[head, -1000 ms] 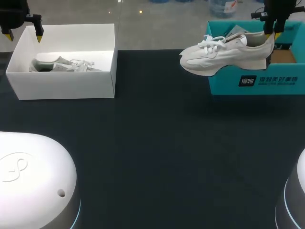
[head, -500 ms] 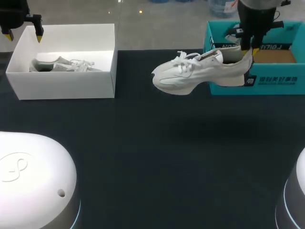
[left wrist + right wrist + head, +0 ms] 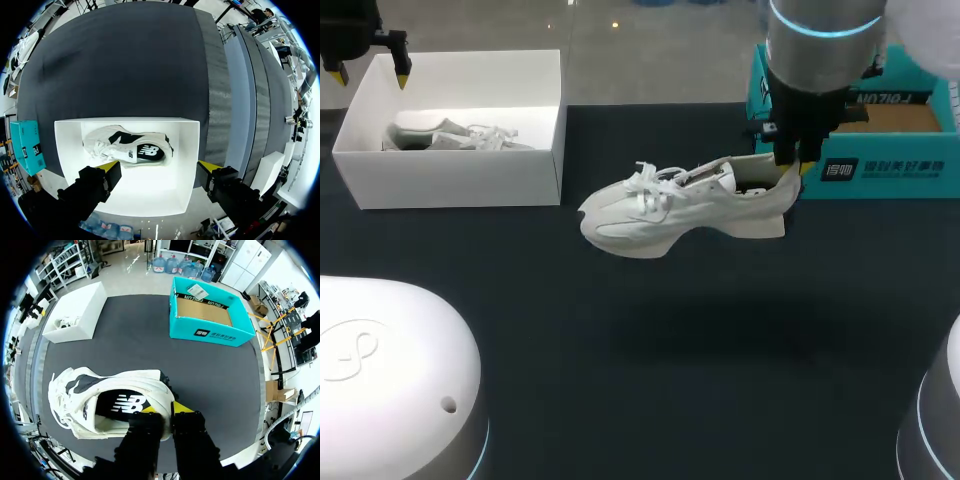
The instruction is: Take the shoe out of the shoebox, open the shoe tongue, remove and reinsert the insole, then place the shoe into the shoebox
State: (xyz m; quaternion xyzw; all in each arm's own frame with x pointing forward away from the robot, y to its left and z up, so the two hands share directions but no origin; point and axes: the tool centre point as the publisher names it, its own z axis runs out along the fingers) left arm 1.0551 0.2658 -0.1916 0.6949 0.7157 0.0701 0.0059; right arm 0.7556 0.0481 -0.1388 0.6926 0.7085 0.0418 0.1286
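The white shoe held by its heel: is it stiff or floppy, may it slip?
Probably stiff and light: the shoe hangs nearly level from the right pincer. Gripped only at the heel rim, it might swing or slip.

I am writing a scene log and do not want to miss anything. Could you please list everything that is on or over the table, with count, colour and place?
table: one, dark surface, under everything
teal shoebox: one, teal with a brown floor, open, far right of the table, no shoe inside
white shoebox: one, white, open, far left of the table
second shoe: one, white with a black lining, lying in the white shoebox
held shoe: one, white, over the middle of the table, gripped at its heel
arm bases: two, white, at the near left and near right corners
left gripper: one, yellow tips, open, above the white shoebox
right gripper: one, yellow tips, shut on the held shoe's heel
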